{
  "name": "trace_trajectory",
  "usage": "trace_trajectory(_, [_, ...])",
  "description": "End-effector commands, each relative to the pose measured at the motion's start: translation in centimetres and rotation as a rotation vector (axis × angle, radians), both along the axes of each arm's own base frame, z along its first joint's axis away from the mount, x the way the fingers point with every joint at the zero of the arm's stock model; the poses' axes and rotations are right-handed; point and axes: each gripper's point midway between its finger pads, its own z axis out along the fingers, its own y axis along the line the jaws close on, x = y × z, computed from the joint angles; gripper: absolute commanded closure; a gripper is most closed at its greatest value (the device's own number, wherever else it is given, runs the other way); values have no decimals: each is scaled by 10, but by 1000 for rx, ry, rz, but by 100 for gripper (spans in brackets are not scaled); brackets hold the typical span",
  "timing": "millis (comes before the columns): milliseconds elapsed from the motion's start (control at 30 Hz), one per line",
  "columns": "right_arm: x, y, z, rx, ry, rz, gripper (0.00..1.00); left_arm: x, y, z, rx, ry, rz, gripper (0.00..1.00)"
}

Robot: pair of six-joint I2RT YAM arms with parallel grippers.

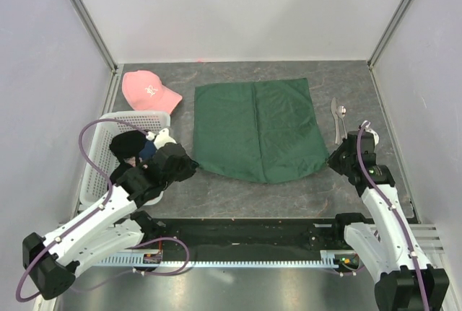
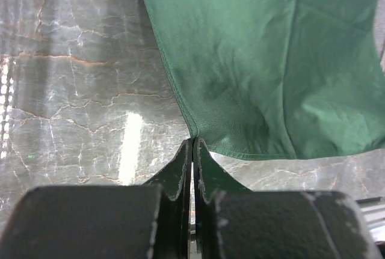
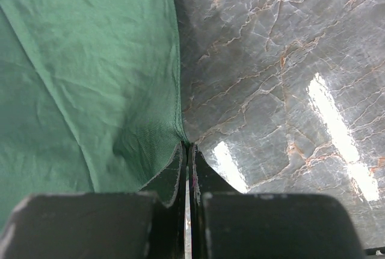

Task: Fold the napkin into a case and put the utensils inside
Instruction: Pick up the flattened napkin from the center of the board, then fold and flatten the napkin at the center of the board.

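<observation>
The dark green napkin (image 1: pixel 256 129) is spread open, its near edge held up off the grey marbled table, with a crease down its middle. My left gripper (image 1: pixel 190 167) is shut on its near left corner; in the left wrist view the cloth (image 2: pixel 258 60) runs into the closed fingertips (image 2: pixel 194 142). My right gripper (image 1: pixel 334 160) is shut on the near right corner; in the right wrist view the cloth (image 3: pixel 84 73) meets its closed tips (image 3: pixel 186 146). The two silver utensils (image 1: pixel 338 119) lie side by side on the table just right of the napkin, beyond my right gripper.
A pink cap (image 1: pixel 148 89) lies at the back left. A white basket (image 1: pixel 96 161) holding a black garment (image 1: pixel 128 145) stands at the left, beside my left arm. Walls enclose the table on three sides.
</observation>
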Motion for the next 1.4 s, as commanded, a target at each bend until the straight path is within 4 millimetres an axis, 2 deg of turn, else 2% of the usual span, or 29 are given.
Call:
trace_trajectory(0, [1, 2, 25, -2, -43, 27, 100, 11, 1, 33, 19, -112, -23, 98])
trace_trajectory(67, [1, 2, 39, -17, -77, 42, 100, 12, 2, 43, 27, -148, -47, 98])
trace_trajectory(100, [3, 1, 57, -23, -125, 48, 100, 12, 3, 53, 15, -183, -51, 98])
trace_trajectory(167, [1, 2, 76, -36, -171, 71, 100, 13, 4, 74, 12, -257, -74, 98])
trace_trajectory(200, [1, 3, 102, -38, -243, 78, 100, 12, 6, 90, -9, -309, -84, 98])
trace_trajectory(267, [-3, 5, 129, -49, -314, 109, 100, 10, 8, 122, -25, -404, -111, 98])
trace_trajectory(300, [-6, 5, 158, -59, -393, 115, 100, 9, 10, 136, -39, -440, -112, 98])
trace_trajectory(333, [-11, 9, 172, -50, -426, 145, 100, 4, 12, 154, -66, -488, -124, 98])
trace_trajectory(367, [-16, 14, 186, -47, -459, 174, 100, 0, 14, 181, -84, -551, -139, 98])
trace_trajectory(400, [-25, 14, 217, -53, -535, 183, 100, -4, 16, 196, -97, -585, -148, 98])
trace_trajectory(433, [-33, 17, 230, -51, -562, 198, 100, -10, 17, 211, -116, -621, -170, 98])
trace_trajectory(467, [-40, 21, 244, -43, -598, 221, 100, -17, 21, 236, -129, -683, -187, 98])
trace_trajectory(500, [-55, 23, 274, -39, -684, 232, 100, -23, 23, 251, -143, -717, -201, 98])
trace_trajectory(600, [-89, 26, 323, -39, -843, 252, 100, -49, 28, 305, -198, -880, -282, 98])
trace_trajectory(700, [-106, 25, 356, -39, -950, 240, 100, -64, 35, 345, -239, -1013, -301, 98])
trace_trajectory(767, [-108, 22, 369, -49, -989, 223, 100, -66, 38, 359, -238, -1051, -294, 98])
trace_trajectory(867, [-94, 5, 376, -75, -993, 117, 100, -51, 32, 368, -221, -1059, -264, 98])
trace_trajectory(900, [-76, -4, 371, -81, -948, 63, 100, -30, 25, 361, -185, -1011, -224, 98])
trace_trajectory(933, [-64, -16, 366, -97, -910, -14, 100, -20, 24, 357, -171, -980, -193, 98])
trace_trajectory(967, [-40, -20, 355, -107, -843, -37, 100, -7, 21, 355, -165, -944, -153, 98])
trace_trajectory(1000, [-25, -23, 345, -113, -798, -53, 100, 16, 19, 342, -118, -885, -81, 98])
trace_trajectory(1033, [-9, -23, 341, -111, -779, -62, 100, 29, 14, 334, -94, -853, -56, 98])
trace_trajectory(1100, [34, -16, 307, -98, -674, -27, 100, 51, 11, 331, -47, -843, 3, 98])
trace_trajectory(1133, [51, -12, 305, -85, -685, -17, 100, 70, -2, 316, 9, -814, -4, 98])
trace_trajectory(1200, [87, -4, 268, -72, -600, 21, 100, 94, -7, 311, 26, -812, 20, 98])
trace_trajectory(1233, [102, -3, 265, -71, -615, 23, 100, 112, -15, 297, 33, -774, 16, 98])
trace_trajectory(1300, [130, -7, 228, -103, -523, 16, 100, 140, -14, 282, 31, -755, 28, 98])
trace_trajectory(1333, [142, -9, 223, -109, -534, 6, 100, 151, -15, 271, 22, -735, 37, 98])
trace_trajectory(1367, [157, -10, 201, -113, -484, 4, 100, 173, -12, 247, 47, -685, 56, 98])
